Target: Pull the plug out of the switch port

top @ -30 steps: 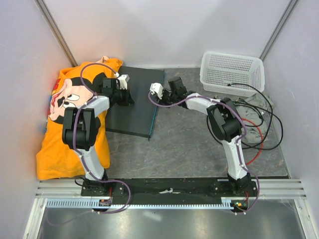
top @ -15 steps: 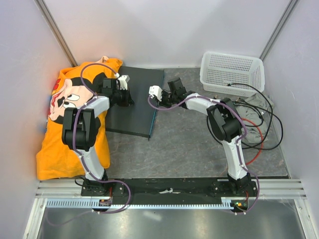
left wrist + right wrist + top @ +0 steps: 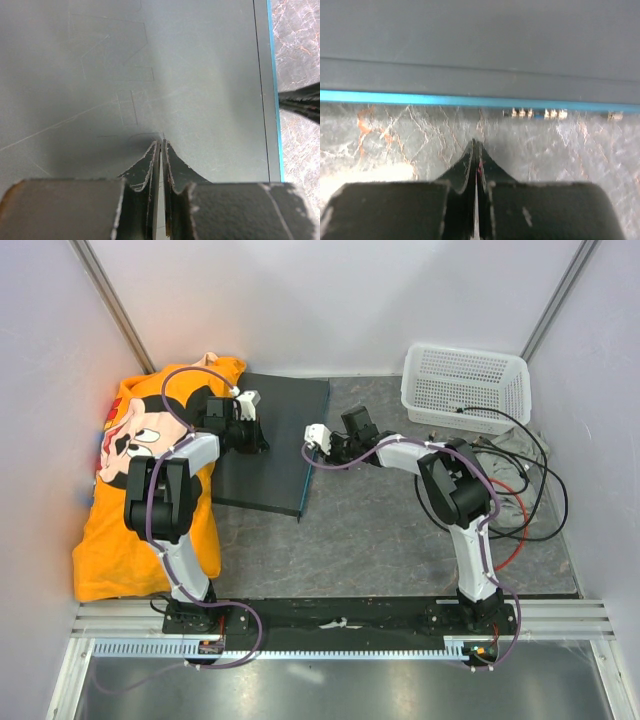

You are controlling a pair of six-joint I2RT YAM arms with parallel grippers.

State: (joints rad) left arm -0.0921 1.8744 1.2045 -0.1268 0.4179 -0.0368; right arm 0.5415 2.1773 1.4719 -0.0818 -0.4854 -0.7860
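The switch (image 3: 270, 445) is a flat dark box lying at the back left, its teal front edge (image 3: 420, 97) facing right. My left gripper (image 3: 252, 438) is shut and its tips (image 3: 160, 145) press on the switch's top. My right gripper (image 3: 312, 448) is shut over the marble floor, a short way off the teal edge, with its tips (image 3: 476, 144) pointing at it. A small red speck sits between its pads, too small to name. A few sockets (image 3: 535, 113) show to the right of the tips. No plug shows in them.
An orange cartoon cloth (image 3: 130, 470) lies left of the switch, under its edge. A white mesh basket (image 3: 465, 385) stands at the back right. Black and red cables (image 3: 515, 505) lie in loops on the floor beside the right arm.
My right gripper has drawn back a little from the switch's front edge, toward the right and near side. The left gripper and the switch have stayed put.
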